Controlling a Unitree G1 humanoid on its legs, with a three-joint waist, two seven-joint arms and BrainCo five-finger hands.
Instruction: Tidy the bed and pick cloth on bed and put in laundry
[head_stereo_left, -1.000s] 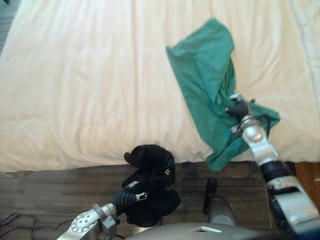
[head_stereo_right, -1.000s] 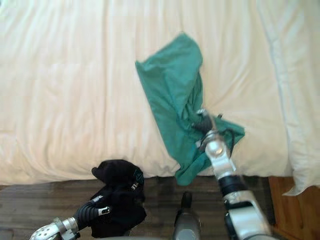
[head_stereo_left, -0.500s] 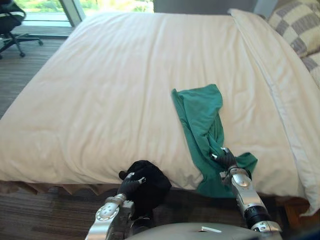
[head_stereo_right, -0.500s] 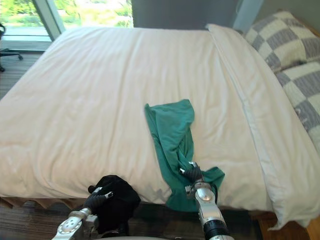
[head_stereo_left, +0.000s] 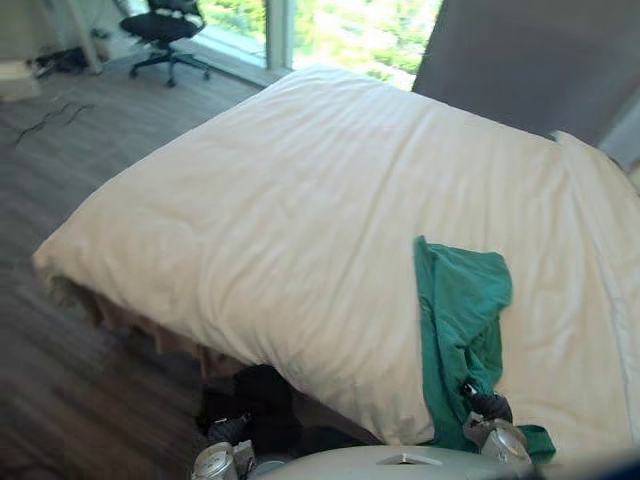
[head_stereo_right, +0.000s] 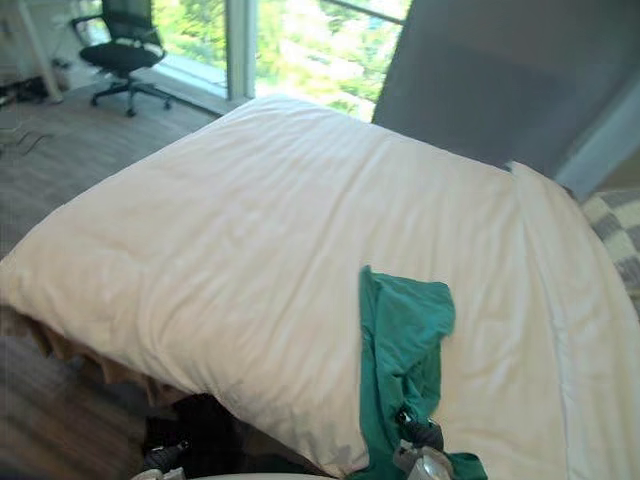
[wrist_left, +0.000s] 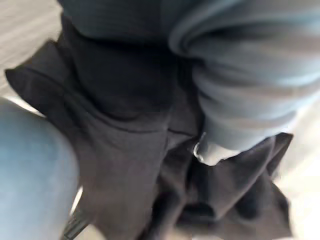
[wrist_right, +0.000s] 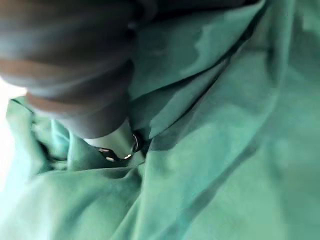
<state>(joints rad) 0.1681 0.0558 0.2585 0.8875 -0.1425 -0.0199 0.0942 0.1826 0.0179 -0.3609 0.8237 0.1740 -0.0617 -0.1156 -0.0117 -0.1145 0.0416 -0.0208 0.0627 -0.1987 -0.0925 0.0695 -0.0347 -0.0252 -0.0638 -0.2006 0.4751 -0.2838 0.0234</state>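
Note:
A green cloth (head_stereo_left: 458, 325) lies crumpled on the white duvet (head_stereo_left: 300, 220) near the bed's front right edge, its lower end hanging over the side. My right hand (head_stereo_left: 488, 406) sits on that lower end, its fingers (wrist_right: 117, 142) curled into the gathered green folds (wrist_right: 215, 150). Below the bed's edge, my left hand (head_stereo_left: 228, 432) is shut on a bunched black cloth (head_stereo_left: 258, 392), which hangs in front of the bed's side. In the left wrist view the black cloth (wrist_left: 130, 165) wraps round the hand's fingers (wrist_left: 210, 150).
Wooden floor (head_stereo_left: 60, 330) runs along the bed's left side. A black office chair (head_stereo_left: 165, 25) stands by the window at the back left. A grey wall (head_stereo_left: 540, 60) rises behind the bed, and a checked pillow (head_stereo_right: 615, 235) lies at the right.
The camera has tilted up, so the whole bed, window and chair have come into view. Both hands keep their hold; the green cloth still lies on the bed.

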